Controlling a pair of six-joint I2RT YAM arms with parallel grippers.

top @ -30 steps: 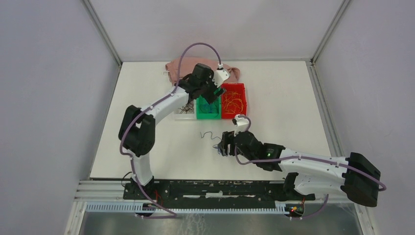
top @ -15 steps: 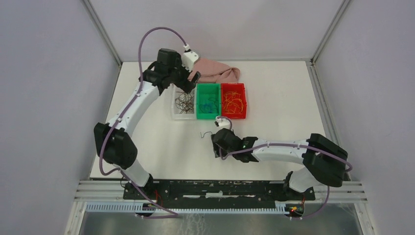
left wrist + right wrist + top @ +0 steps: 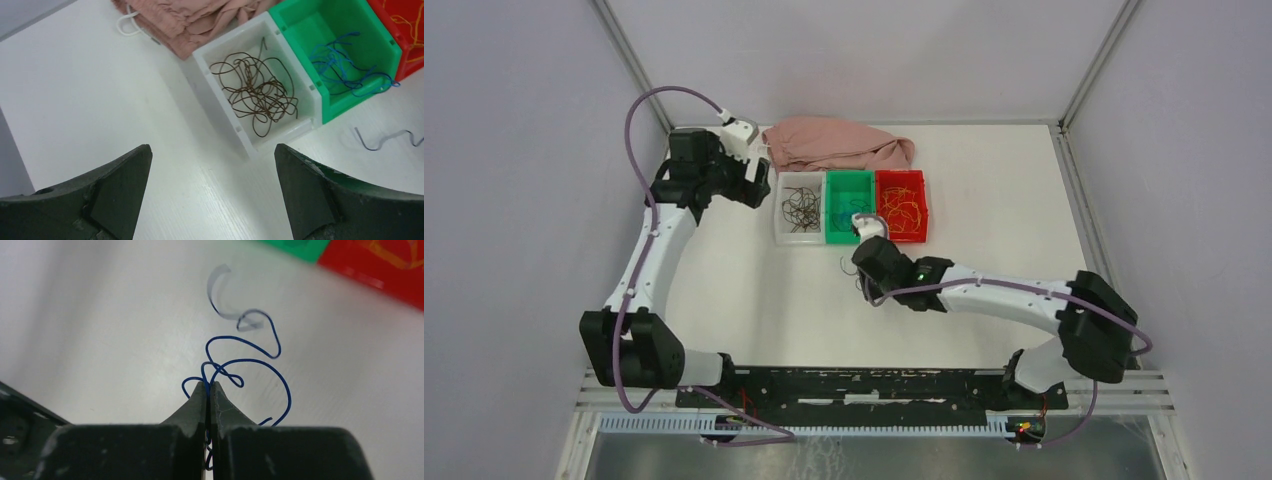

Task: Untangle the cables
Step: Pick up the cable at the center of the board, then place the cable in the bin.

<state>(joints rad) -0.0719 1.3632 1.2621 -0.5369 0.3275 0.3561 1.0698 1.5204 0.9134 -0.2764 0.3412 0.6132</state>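
- while the right gripper presses its two black fingers together on a thin curly blue wire, we see the wire's loops curling out ahead of the fingertips over the white table, near the bins.
- the left gripper hangs with its jaws spread wide and nothing between them, just beside the white plastic bin.
- that bin holds a tangle of dark brown wires; the green plastic bin next to it holds blue wires; the red plastic bin holds yellow-orange wires.
- the short wavy free end of the held blue wire lies loose on the table near the green bin.
- a crumpled pink cloth lies just behind the bins.
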